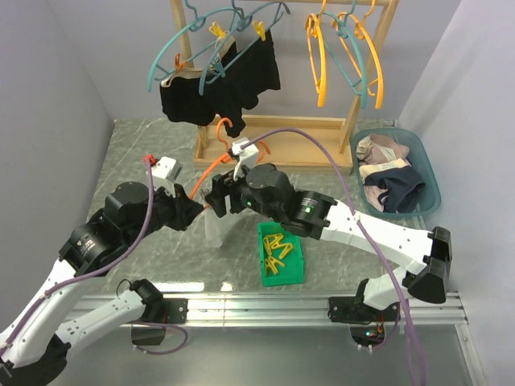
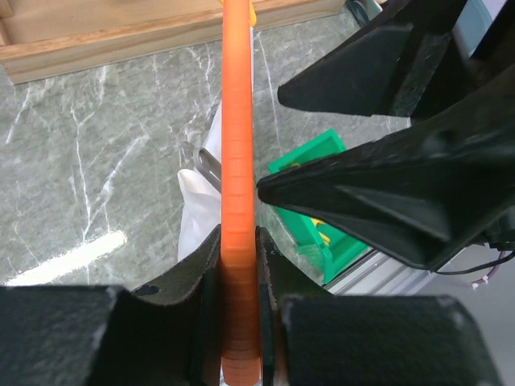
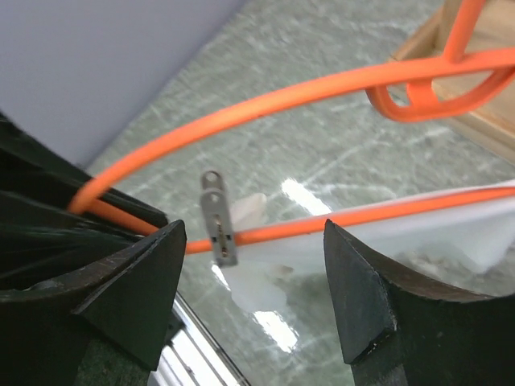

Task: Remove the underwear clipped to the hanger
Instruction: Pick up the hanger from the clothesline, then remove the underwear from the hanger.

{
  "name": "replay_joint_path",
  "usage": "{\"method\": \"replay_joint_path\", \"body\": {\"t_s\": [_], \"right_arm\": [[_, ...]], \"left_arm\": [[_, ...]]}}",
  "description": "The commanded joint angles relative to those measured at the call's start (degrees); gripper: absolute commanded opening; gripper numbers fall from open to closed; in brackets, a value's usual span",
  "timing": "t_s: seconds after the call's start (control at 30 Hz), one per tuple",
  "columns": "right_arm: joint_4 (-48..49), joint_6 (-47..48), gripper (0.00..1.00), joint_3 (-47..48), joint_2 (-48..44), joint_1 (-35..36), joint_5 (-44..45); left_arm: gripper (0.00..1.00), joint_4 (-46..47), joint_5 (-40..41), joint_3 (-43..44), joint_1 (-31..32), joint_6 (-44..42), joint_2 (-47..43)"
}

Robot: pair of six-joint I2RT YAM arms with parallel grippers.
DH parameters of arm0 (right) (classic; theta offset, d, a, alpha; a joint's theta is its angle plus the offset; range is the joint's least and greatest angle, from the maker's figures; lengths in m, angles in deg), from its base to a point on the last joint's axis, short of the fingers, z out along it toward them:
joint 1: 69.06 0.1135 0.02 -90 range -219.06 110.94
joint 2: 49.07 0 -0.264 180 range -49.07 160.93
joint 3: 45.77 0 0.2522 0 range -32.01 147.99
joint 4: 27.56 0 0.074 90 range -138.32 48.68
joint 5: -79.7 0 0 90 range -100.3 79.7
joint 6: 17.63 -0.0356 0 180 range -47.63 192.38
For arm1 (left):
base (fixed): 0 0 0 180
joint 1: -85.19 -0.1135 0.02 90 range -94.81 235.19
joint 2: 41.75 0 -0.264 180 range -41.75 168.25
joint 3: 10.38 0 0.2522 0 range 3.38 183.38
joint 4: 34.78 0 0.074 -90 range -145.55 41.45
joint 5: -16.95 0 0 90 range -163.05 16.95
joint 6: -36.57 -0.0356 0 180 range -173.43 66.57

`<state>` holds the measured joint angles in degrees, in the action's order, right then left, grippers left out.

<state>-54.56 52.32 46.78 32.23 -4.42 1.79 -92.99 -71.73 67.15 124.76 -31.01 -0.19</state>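
Note:
My left gripper [image 1: 200,208] is shut on the end of an orange hanger [image 1: 223,163] held well above the table; the left wrist view shows the hanger's bar [image 2: 238,145] pinched between my fingers [image 2: 238,243]. A white-grey underwear [image 1: 217,229] hangs from the hanger, fastened by a grey metal clip [image 3: 219,219] on the lower bar [image 3: 362,214]. My right gripper [image 3: 256,261] is open, its jaws either side of the clip and the white cloth [image 3: 451,237] without touching. Black underwear [image 1: 225,80] hangs pegged to teal hangers on the rack.
A wooden rack [image 1: 282,141] stands at the back with more orange and teal hangers [image 1: 346,56]. A teal basket [image 1: 430,165] at the right holds removed garments. A green bin [image 1: 299,269] of yellow pegs sits under my right arm.

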Motion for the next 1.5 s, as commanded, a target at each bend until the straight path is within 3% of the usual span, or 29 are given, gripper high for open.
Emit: {"method": "replay_joint_path", "body": {"t_s": [0.0, 0.27, 0.53, 0.6, 0.8, 0.97, 1.1, 1.47], "right_arm": [[-2.75, 0.54, 0.76, 4.27, -0.09, 0.75, 3.55], [-5.57, 0.63, 0.78, 7.87, 4.38, 0.92, -0.06], [-11.81, -1.04, 0.76, 14.03, 10.20, 1.63, 3.72], [-11.46, -1.30, 0.70, 13.42, 10.20, 1.63, 4.16], [-11.81, -2.01, 0.35, 11.13, 8.79, 1.63, 7.58], [-11.11, -3.50, 0.26, 7.88, 5.19, 1.63, 10.31], [-7.53, -7.62, 0.08, 0.79, -0.33, 1.71, 15.57], [15.58, -11.32, 0.00, -23.56, -11.33, 3.03, 19.89]], "left_arm": [[0.00, 2.70, -0.88, 2.06, 0.24, 1.23, -0.52], [0.00, 3.05, -0.88, 2.33, 0.24, 1.67, 0.10], [0.00, 3.05, -1.50, 2.68, 0.24, 2.11, -0.87], [0.00, 2.79, -1.50, 3.03, 0.24, 1.84, -0.78], [0.00, 3.05, 0.07, 3.38, 0.24, 1.84, -1.22], [0.00, 2.52, 2.45, 3.29, 0.24, 1.93, -1.31], [0.00, 3.05, 4.65, 3.12, 0.16, 3.24, -1.13], [0.00, 8.05, 7.91, 4.43, 0.24, 8.95, 2.03]]}}
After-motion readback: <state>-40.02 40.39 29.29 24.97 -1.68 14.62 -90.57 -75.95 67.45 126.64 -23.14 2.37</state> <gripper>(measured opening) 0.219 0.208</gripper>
